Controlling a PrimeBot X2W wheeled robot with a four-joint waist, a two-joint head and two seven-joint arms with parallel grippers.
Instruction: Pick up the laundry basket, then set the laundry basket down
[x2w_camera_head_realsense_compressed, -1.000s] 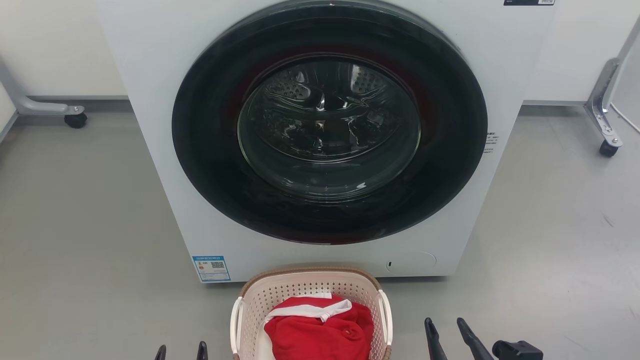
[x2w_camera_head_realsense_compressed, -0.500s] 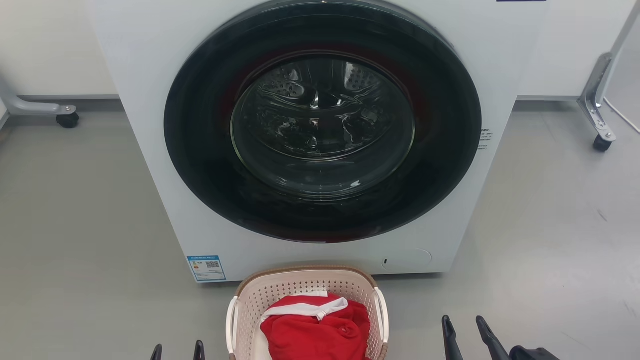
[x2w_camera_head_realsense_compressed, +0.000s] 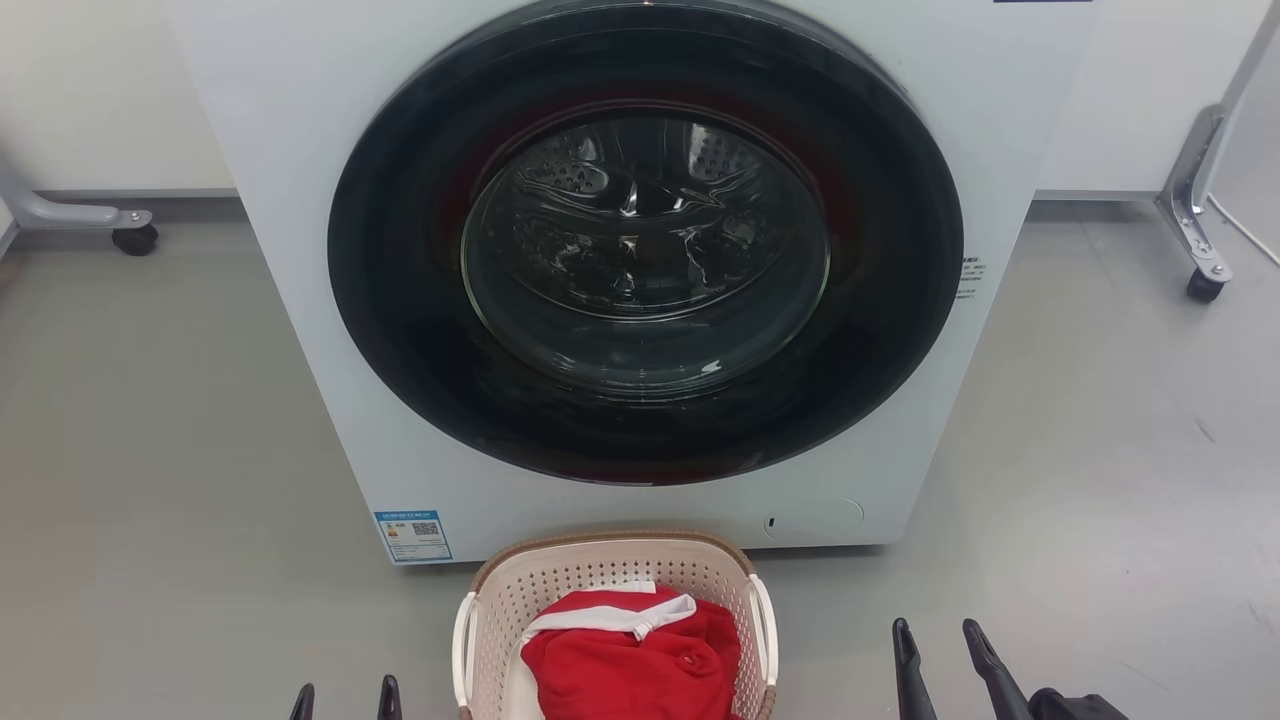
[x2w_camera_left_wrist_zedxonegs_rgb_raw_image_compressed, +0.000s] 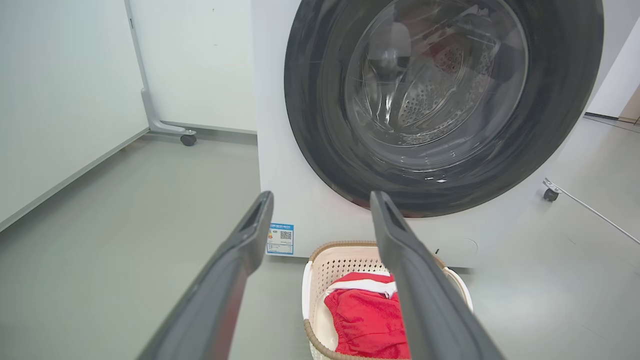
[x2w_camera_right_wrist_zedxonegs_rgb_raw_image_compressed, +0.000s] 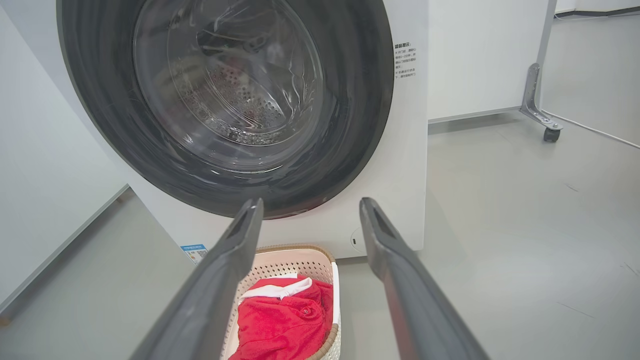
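Basket: I see the rounded cream-pink perforated plastic laundry basket, with a brown woven-look rim and white side handles. It stands on the grey floor, just in front of the white front-loading washing machine, below its dark round door.
Contents: a crumpled red garment with a white band lies inside.
Left gripper: my left gripper sits near the basket's left side, clear of the handle. Its fingers are spread apart with nothing between them.
Right gripper: my right gripper sits farther out on the basket's right, its fingers likewise parted and empty.
Marker: a small blue label is on the washer's lower left corner.
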